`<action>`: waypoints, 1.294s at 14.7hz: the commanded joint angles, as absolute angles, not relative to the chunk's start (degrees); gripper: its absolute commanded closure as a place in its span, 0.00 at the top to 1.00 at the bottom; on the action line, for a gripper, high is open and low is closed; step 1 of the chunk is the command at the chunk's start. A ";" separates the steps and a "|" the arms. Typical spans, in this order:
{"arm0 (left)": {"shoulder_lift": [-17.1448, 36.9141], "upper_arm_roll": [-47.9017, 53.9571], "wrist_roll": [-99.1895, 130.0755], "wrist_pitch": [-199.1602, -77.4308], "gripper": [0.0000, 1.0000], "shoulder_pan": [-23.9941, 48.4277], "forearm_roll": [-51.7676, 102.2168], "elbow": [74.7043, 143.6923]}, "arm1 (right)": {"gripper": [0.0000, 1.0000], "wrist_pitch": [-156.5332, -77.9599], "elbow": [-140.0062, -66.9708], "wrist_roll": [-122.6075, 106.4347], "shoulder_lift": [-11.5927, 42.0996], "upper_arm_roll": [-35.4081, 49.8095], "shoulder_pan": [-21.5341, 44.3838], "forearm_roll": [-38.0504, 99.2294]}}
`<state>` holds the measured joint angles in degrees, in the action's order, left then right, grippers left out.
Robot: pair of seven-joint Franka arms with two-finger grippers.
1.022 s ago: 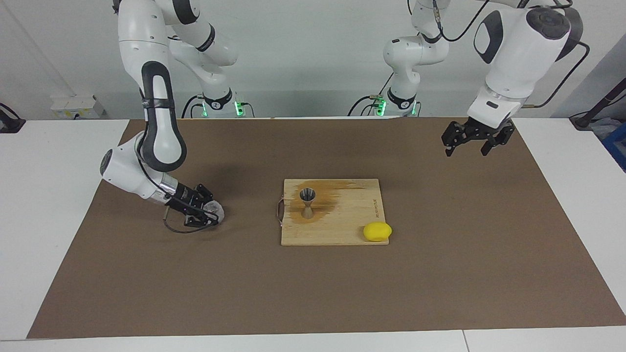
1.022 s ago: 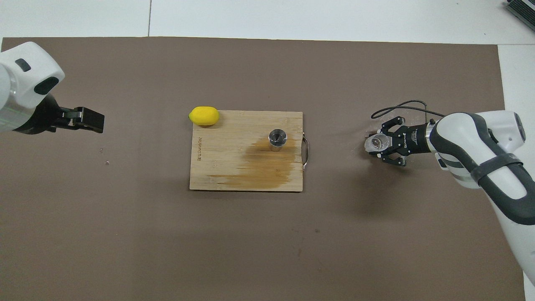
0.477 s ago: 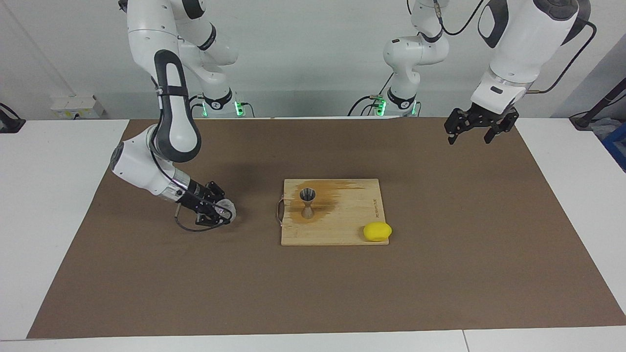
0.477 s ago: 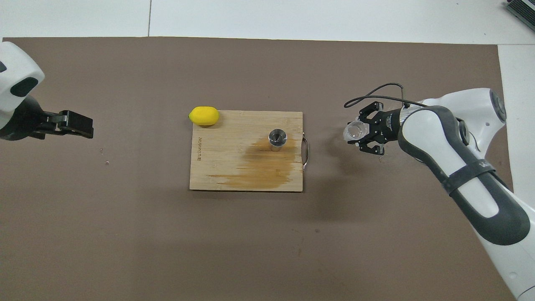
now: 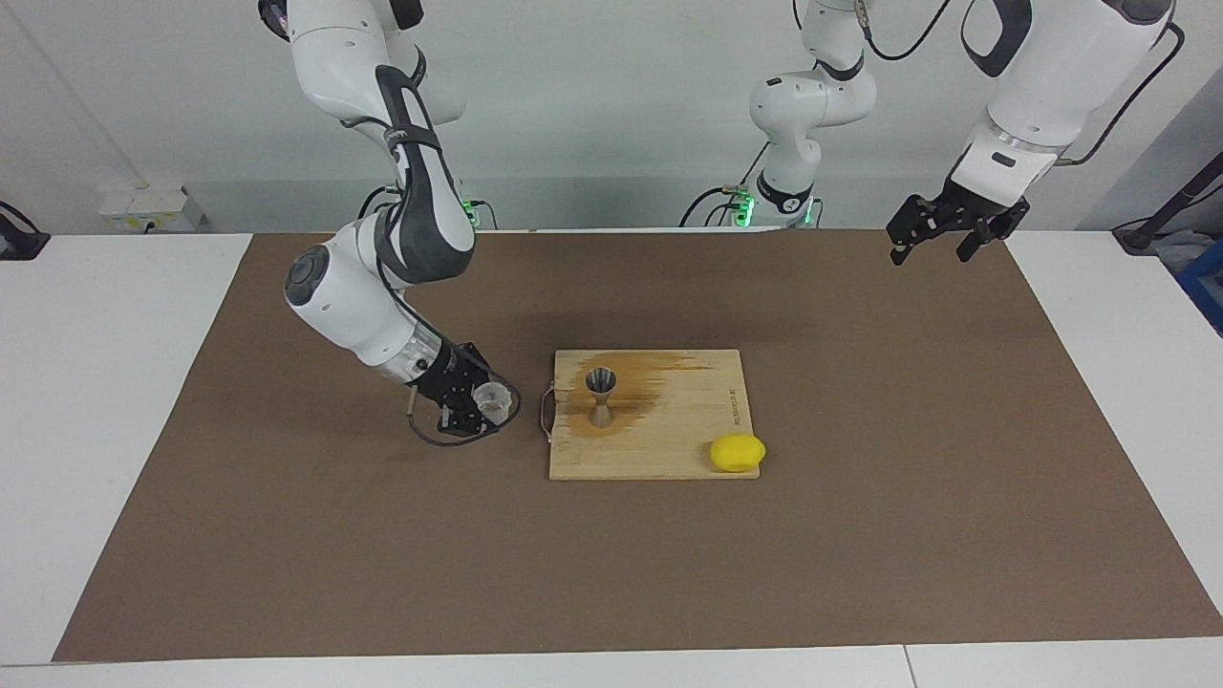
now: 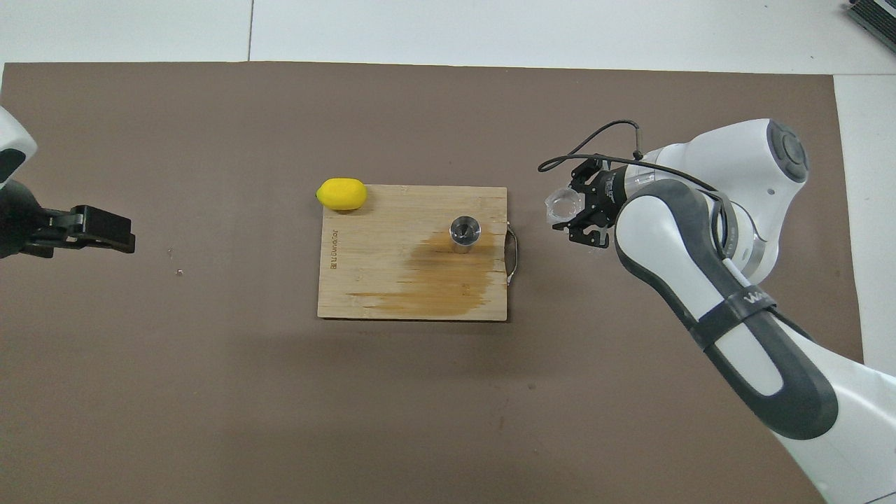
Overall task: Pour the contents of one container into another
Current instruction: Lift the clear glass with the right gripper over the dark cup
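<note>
A: Against the views from a second ago, we find the right gripper (image 5: 475, 401) well along toward the cutting board (image 5: 669, 449). It was low over the brown mat (image 5: 287, 535) near the right arm's end of the table; it is now just beside the board's handle (image 5: 545, 413), with its fingers pinching the clear cup (image 5: 490, 396).

B: We read the cup as raised off the mat and close to upright, its open mouth visible in the overhead view (image 6: 564, 204). We cannot tell whether it holds anything.

A: The jigger (image 5: 601, 395) has not moved. It stands upright on the board at the handle end, on a darker stained patch. The yellow lemon-like lump (image 5: 737, 452) also keeps its place at the board's corner toward the left arm.

B: The left gripper (image 5: 946, 227), fingers spread and empty, has drawn up and back toward its own end of the table, where it waits.

A: So we judge the carry nearly done. What remains is to bring the cup over the jigger's narrow mouth and tip it; the stain suggests that a spill is the risk.
</note>
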<state>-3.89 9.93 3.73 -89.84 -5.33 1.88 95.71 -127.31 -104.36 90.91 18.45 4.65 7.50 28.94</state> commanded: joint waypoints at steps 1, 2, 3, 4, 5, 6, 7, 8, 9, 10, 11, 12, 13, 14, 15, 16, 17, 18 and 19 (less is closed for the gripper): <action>-5.98 6.17 3.43 -89.47 1.00 -2.12 2.64 97.91 | 0.17 -128.14 -100.64 98.59 20.13 4.83 9.31 24.10; -5.98 5.89 3.25 -89.56 1.00 -1.50 2.64 97.65 | 0.17 -128.23 -99.94 100.70 20.47 4.83 10.53 22.17; -5.98 5.63 3.34 -89.91 1.00 -0.71 2.64 97.56 | 0.17 -128.23 -98.97 102.81 20.74 4.83 11.59 20.67; -5.89 4.58 3.34 -89.91 1.00 -0.27 2.64 97.38 | 0.17 -128.23 -98.09 104.92 21.18 4.83 12.73 18.91; -5.89 4.22 3.34 -89.48 1.00 0.35 2.64 97.03 | 0.17 -128.23 -97.13 107.20 21.62 4.83 13.88 16.81; -5.89 4.13 3.34 -89.47 1.00 0.26 2.64 96.77 | 0.17 -128.23 -96.16 109.31 21.97 4.83 14.93 14.44; -5.89 4.22 3.25 -89.39 1.00 -0.08 2.64 96.59 | 0.16 -128.23 -95.37 111.25 22.15 4.92 15.38 12.85; -5.89 4.39 3.25 -89.12 1.00 -0.35 2.55 95.90 | 0.16 -128.23 -94.49 112.40 22.41 4.92 15.55 12.14; -5.89 4.39 3.25 -88.43 1.00 -0.35 2.55 95.63 | 0.16 -128.06 -93.87 112.85 22.67 4.83 16.69 11.35; -5.98 4.31 3.25 -88.33 1.00 -0.44 2.55 95.89 | 0.16 -127.97 -93.87 113.11 22.76 4.75 18.00 10.47; -5.98 4.31 3.16 -88.42 1.00 -0.35 2.55 96.15 | 0.16 -127.79 -93.78 113.64 22.76 4.66 18.45 9.07; -6.06 4.31 3.16 -88.42 1.00 -0.53 2.55 96.07 | 0.16 -127.53 -93.78 114.43 22.68 4.92 18.72 6.79; -6.06 4.83 3.16 -88.50 1.00 -2.27 2.98 95.98 | 0.16 -127.44 -93.69 115.22 22.68 4.92 19.68 4.68; -5.89 6.05 3.16 -88.77 1.00 -3.33 3.08 95.54 | 0.16 -127.44 -93.17 115.83 22.76 4.83 20.38 3.53; -5.89 6.85 3.16 -88.86 1.00 -3.69 2.99 95.54 | 0.16 -127.27 -92.99 115.93 22.76 4.83 20.48 2.91; -5.89 6.94 3.16 -88.86 1.00 -3.34 2.81 95.62 | 0.16 -127.09 -92.99 115.93 22.76 4.83 20.57 1.68; -5.89 6.94 3.25 -89.03 1.00 -3.25 2.73 95.80 | 0.16 -126.92 -92.99 115.93 22.76 4.92 20.91 -0.16; -5.98 7.03 3.60 -89.47 1.00 -3.16 2.72 96.15 | 0.16 -126.57 -92.99 115.93 22.59 4.83 21.61 -1.65; -6.06 7.12 3.69 -89.30 1.00 -3.16 2.72 96.24 | 0.16 -125.69 -92.99 115.84 22.59 4.92 21.80 -3.06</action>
<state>-5.26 6.46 3.73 -89.48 -2.47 2.11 95.71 -127.25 -94.62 114.64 21.73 4.74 21.28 0.18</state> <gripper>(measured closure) 0.000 0.489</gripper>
